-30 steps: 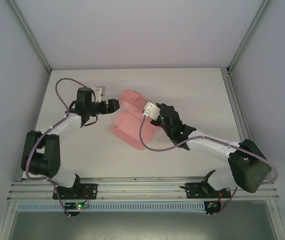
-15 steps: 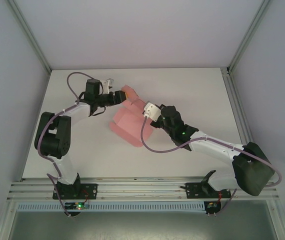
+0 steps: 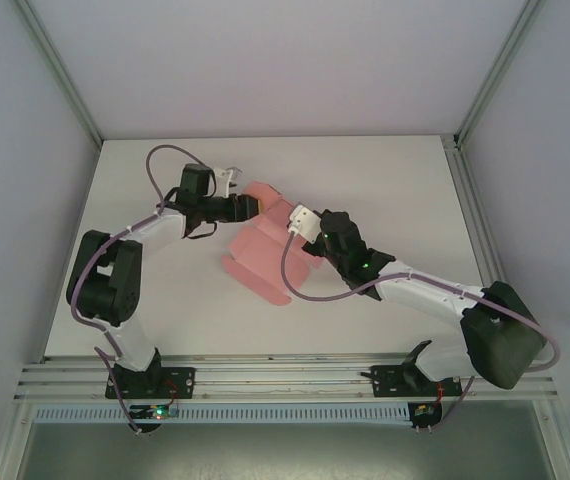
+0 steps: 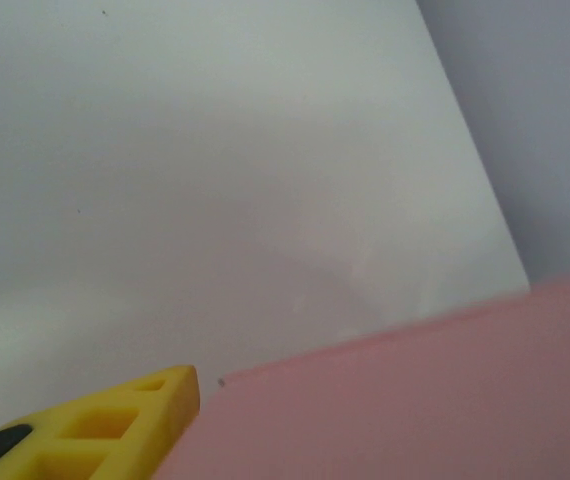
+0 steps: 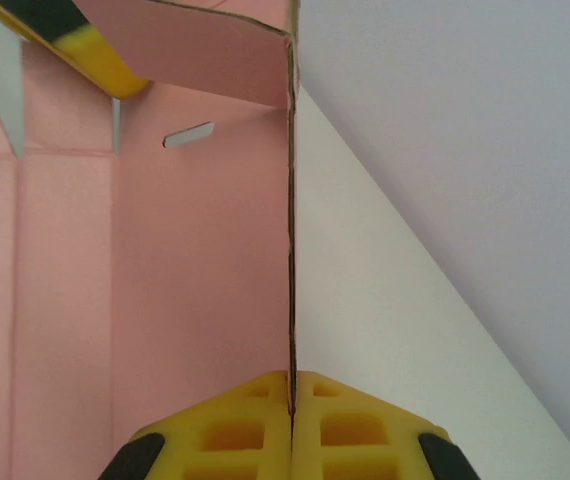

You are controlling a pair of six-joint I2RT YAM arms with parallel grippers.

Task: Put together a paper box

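A pink thin-card die-cut sheet (image 3: 257, 258), the paper box partly folded, lies near the middle of the white surface (image 3: 385, 180), between the two arms. The right jaws are clenched on it. In the right wrist view the two yellow fingers (image 5: 235, 425) meet with the thin edge of a raised panel pinched between them. This panel stands up from the flat part of the sheet, where a small slot (image 5: 187, 134) is cut. At the panel's far end a flap folds over to the left, and a yellow-and-black finger (image 5: 85, 45) of the left jaws shows just at the flap's edge. From above, the left jaws sit at the sheet's far-left corner. In the left wrist view one yellow finger (image 4: 105, 425) sits beside pink card. The left jaws are part open and not grasping the flap.
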